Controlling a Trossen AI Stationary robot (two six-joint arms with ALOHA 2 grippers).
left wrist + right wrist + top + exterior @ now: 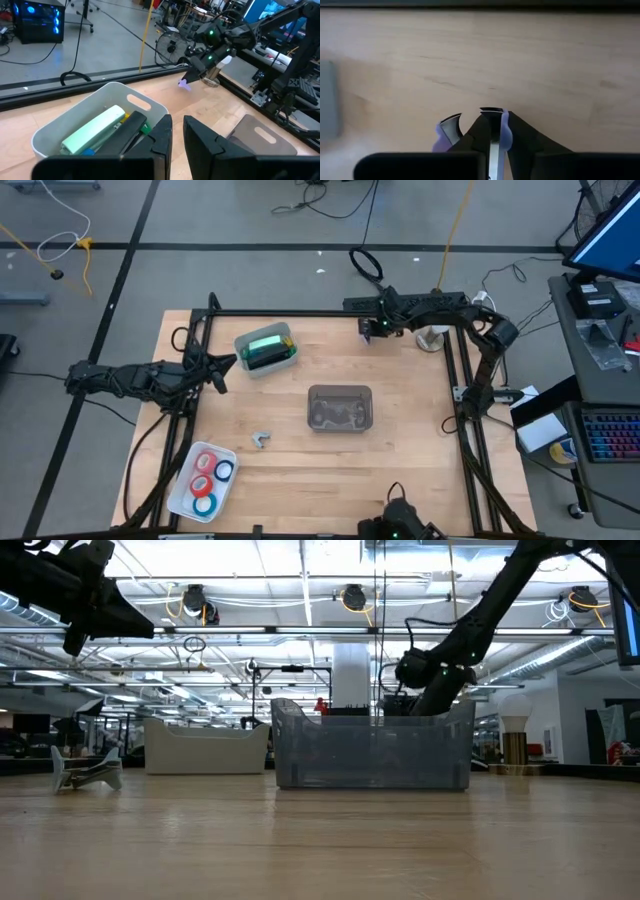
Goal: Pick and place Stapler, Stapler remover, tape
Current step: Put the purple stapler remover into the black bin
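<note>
Stapler (265, 348) lengthwise (in bin (287, 332))

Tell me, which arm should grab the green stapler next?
Left. The left gripper is open, empty and right beside the white bin holding the stapler. The right gripper is farther off near the table's back edge and seems shut on a small purple thing.

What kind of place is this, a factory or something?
More likely a robotics lab or workshop: a wooden table framed by two robot arms, cables trailing over the concrete floor, and computer screens at a side bench.
</note>
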